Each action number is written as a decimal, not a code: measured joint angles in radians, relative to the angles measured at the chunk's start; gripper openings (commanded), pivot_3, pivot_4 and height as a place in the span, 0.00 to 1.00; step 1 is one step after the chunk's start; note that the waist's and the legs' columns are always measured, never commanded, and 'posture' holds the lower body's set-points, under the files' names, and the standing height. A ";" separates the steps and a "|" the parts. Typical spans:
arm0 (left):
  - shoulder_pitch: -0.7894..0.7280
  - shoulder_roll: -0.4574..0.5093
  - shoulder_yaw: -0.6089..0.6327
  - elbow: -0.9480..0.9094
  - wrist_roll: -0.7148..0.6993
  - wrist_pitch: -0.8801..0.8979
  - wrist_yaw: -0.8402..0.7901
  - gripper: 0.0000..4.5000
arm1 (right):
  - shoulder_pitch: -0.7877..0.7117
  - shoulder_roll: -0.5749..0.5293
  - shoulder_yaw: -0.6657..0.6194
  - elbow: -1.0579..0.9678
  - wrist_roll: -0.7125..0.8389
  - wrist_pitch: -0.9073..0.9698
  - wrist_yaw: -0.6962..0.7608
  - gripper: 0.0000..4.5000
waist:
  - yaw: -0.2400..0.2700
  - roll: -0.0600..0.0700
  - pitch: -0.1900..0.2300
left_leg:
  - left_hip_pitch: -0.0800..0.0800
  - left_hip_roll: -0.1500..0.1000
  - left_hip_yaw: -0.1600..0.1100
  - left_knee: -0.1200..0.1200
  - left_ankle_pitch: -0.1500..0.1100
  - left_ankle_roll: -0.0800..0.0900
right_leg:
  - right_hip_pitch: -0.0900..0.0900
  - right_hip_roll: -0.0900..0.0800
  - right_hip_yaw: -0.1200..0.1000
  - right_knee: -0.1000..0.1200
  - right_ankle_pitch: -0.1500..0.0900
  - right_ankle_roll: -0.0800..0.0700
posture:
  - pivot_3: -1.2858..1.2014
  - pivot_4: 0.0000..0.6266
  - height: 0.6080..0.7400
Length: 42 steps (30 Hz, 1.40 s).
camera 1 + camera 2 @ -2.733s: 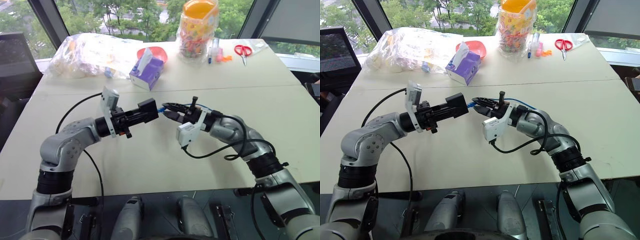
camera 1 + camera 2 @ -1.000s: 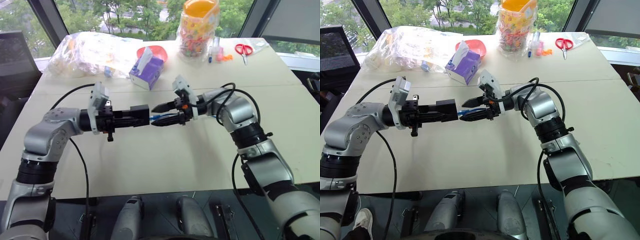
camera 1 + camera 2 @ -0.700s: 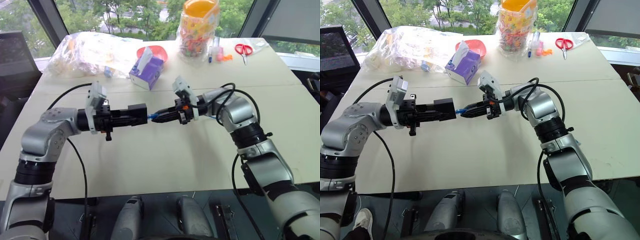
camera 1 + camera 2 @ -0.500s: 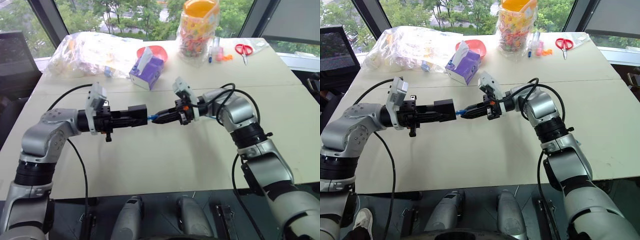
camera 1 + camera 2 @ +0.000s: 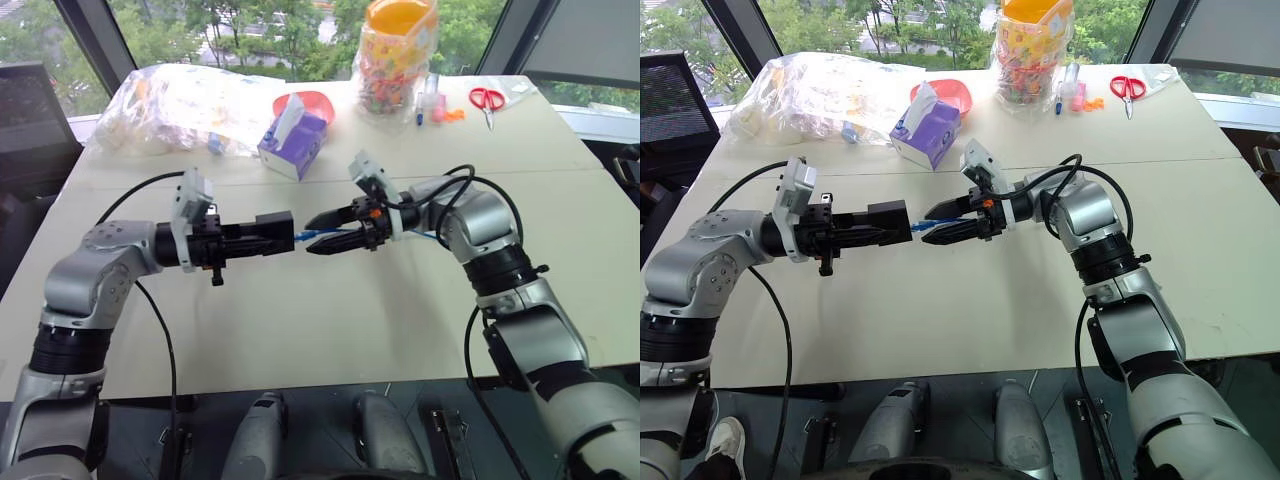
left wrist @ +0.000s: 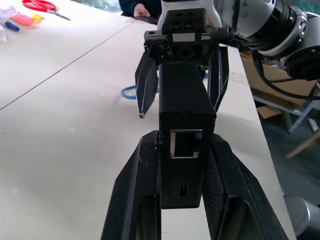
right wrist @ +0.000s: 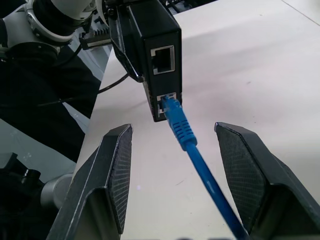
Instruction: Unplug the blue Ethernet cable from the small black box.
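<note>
1. The left gripper [image 5: 262, 234] is clamped tight on the box [image 7: 152, 45], holding it level above the table [image 5: 330, 330], with the box's port face turned toward the right arm.

2. The cable [image 7: 192, 147] is not yet out: in the right wrist view its blue boot and plug sit in the lower of two ports on that face, while the upper port is empty. From there the cord runs back between the fingers; in the head views a short stretch of it shows by the right forearm, and the left wrist view shows a blue loop lying on the table behind the box.

3. The right gripper [image 5: 325, 232] has its jaws standing well apart, one finger on each side of the cord, touching neither cord nor plug and holding nothing. Its fingertips stop just short of the box.

4. The step in hand looks like the regrasp before the pull: the box is secured, the plug is lined up between the open fingers, and the grip on it is not yet made.

5. The next move probably calls for closing on the boot close to the port, pressing the latch tab, whose side cannot be made out here, then drawing straight back along the port's axis while the left arm holds steady.
</note>
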 measured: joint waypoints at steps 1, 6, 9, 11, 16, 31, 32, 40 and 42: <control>0.000 -0.002 0.000 0.000 0.000 0.000 0.001 0.11 | 0.000 0.002 0.000 -0.001 0.000 0.002 0.000 0.60 | 0.000 0.000 0.000 | 0.000 0.000 0.000 0.000 0.000 0.000 | 0.000 0.000 0.000 0.000 0.000 0.000 | 0.52 0.24 0.90; 0.000 -0.007 0.000 0.000 0.000 -0.001 0.004 0.11 | 0.000 0.013 0.000 -0.002 0.000 0.004 -0.001 0.60 | 0.000 0.000 0.000 | 0.000 0.000 0.000 0.000 0.000 0.000 | 0.000 0.000 0.000 0.000 0.000 0.000 | 0.52 0.24 0.90; 0.000 -0.008 0.000 0.000 0.000 -0.001 0.006 0.11 | 0.000 0.022 0.000 -0.002 0.000 0.004 -0.003 0.60 | 0.000 0.000 0.000 | 0.000 0.000 0.000 0.000 0.000 0.000 | 0.000 0.000 0.000 0.000 0.000 0.000 | 0.52 0.24 0.90; 0.000 -0.008 0.000 0.000 0.000 -0.002 0.007 0.11 | 0.000 0.025 0.000 -0.002 0.000 0.004 -0.004 0.60 | 0.000 0.000 0.000 | 0.000 0.000 0.000 0.000 0.000 0.000 | 0.000 0.000 0.000 0.000 0.000 0.000 | 0.52 0.24 0.90; 0.000 -0.009 0.000 -0.002 0.000 -0.002 0.007 0.11 | 0.000 0.028 0.000 -0.002 0.000 0.004 -0.009 0.60 | 0.000 0.000 0.000 | 0.000 0.000 0.000 0.000 0.000 0.000 | 0.000 0.000 0.000 0.000 0.000 0.000 | 0.52 0.24 0.90; 0.006 -0.014 0.004 -0.028 0.012 -0.004 0.007 0.11 | 0.000 0.029 -0.001 0.000 -0.003 0.001 -0.010 0.01 | 0.000 0.000 0.000 | 0.000 0.000 0.000 0.000 0.000 0.000 | 0.000 0.000 0.000 0.000 0.000 0.000 | 0.52 0.24 0.90; 0.007 -0.014 0.004 -0.028 0.012 -0.004 0.007 0.11 | 0.000 0.029 -0.001 0.000 -0.004 0.001 -0.010 0.01 | 0.000 0.000 0.000 | 0.000 0.000 0.000 0.000 0.000 0.000 | 0.000 0.000 0.000 0.000 0.000 0.000 | 0.52 0.24 0.90; 0.022 -0.012 0.012 -0.042 0.011 -0.004 0.007 0.11 | 0.000 0.031 0.003 0.000 -0.004 0.001 -0.005 0.01 | -0.001 0.000 0.000 | 0.000 0.000 0.000 0.000 0.000 0.000 | 0.000 0.000 0.000 0.000 0.000 0.000 | 0.52 0.24 0.90; 0.030 -0.006 0.015 -0.051 0.009 -0.003 0.007 0.11 | 0.000 0.033 0.006 0.000 -0.004 0.000 -0.002 0.01 | 0.000 0.000 0.000 | 0.000 0.000 0.000 0.000 0.000 0.000 | 0.000 0.000 0.000 0.000 0.000 0.000 | 0.52 0.24 0.90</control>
